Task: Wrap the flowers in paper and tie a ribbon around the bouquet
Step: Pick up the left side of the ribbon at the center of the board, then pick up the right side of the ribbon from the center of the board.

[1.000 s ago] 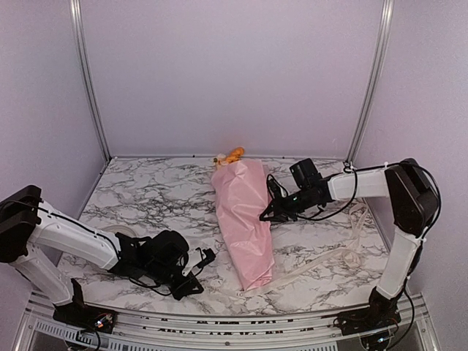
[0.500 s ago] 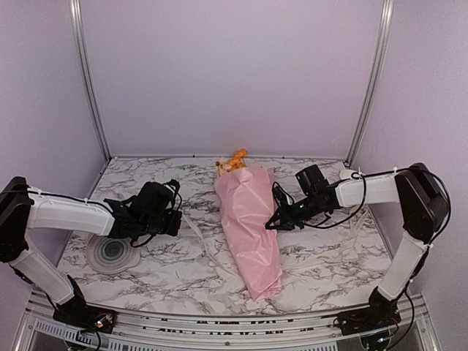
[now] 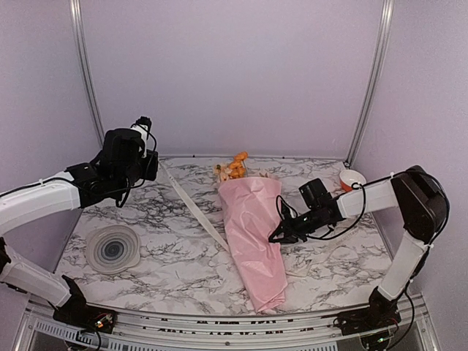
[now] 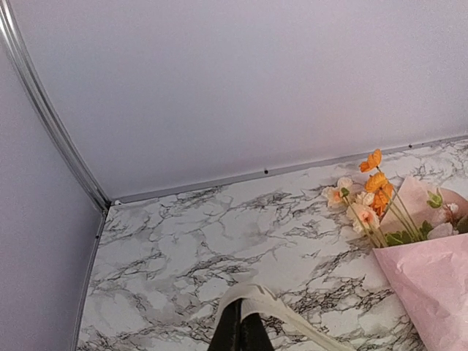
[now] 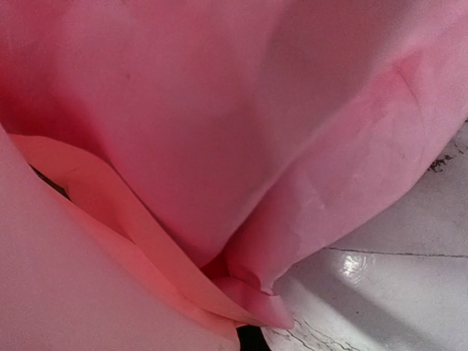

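Note:
The bouquet (image 3: 256, 234) lies on the marble table, a pink paper (image 5: 219, 131) cone with its narrow end toward the front. The flowers (image 3: 234, 169), orange and pale blossoms, show at its far wide end (image 4: 373, 191). My left gripper (image 3: 153, 167) is raised at the back left, shut on the ribbon (image 3: 194, 212). The ribbon loops over the fingertips (image 4: 256, 296) and slants down to the bouquet's left edge, where it goes out of sight. My right gripper (image 3: 278, 234) sits at the bouquet's right side, shut on a fold of the paper (image 5: 256, 292); only its fingertips are hidden by it.
A round grey ringed disc (image 3: 112, 248) lies at the front left. A small red-and-white bowl (image 3: 352, 178) stands at the back right, behind the right arm. Lilac walls with metal corner posts (image 3: 86, 80) close in the table.
The left arm has risen from low near the front edge to high at the back left, drawing the ribbon taut. The bouquet and the right gripper have shifted slightly forward and right.

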`<state>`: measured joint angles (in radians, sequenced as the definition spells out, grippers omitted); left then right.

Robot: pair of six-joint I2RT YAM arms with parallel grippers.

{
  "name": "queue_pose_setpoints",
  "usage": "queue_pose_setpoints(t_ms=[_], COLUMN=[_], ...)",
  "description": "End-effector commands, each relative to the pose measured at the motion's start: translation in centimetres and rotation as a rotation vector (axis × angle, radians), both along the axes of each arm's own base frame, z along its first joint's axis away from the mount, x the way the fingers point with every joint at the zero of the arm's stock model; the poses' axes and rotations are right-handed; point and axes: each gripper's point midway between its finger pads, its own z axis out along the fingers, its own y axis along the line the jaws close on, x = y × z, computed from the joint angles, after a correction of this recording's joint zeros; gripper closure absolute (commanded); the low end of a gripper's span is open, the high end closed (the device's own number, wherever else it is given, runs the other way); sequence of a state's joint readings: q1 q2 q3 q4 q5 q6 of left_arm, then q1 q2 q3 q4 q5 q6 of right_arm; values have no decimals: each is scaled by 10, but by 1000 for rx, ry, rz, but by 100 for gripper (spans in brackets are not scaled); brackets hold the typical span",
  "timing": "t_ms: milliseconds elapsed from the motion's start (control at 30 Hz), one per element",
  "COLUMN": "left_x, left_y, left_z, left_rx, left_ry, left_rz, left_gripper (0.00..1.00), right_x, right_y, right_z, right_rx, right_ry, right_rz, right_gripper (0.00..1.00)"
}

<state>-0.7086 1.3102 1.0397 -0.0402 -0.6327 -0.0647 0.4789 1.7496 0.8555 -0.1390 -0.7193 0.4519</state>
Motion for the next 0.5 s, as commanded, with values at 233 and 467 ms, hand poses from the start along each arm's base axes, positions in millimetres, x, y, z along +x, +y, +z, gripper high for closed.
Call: queue_pose_setpoints(t_ms=[233,467], left_x=[-18,-49], left_y=[-56,-234], left_z=[86,-24], left_rx=[-60,-84], left_ry=[-109,210], left_rz=[-249,-728], left_gripper=[100,100], right_x=[-7,-7], right_y=[3,2], right_z=[-19,-28], right_rx=[-16,-30], right_ry=[28,43], right_rz=[16,3], right_gripper=[100,100])
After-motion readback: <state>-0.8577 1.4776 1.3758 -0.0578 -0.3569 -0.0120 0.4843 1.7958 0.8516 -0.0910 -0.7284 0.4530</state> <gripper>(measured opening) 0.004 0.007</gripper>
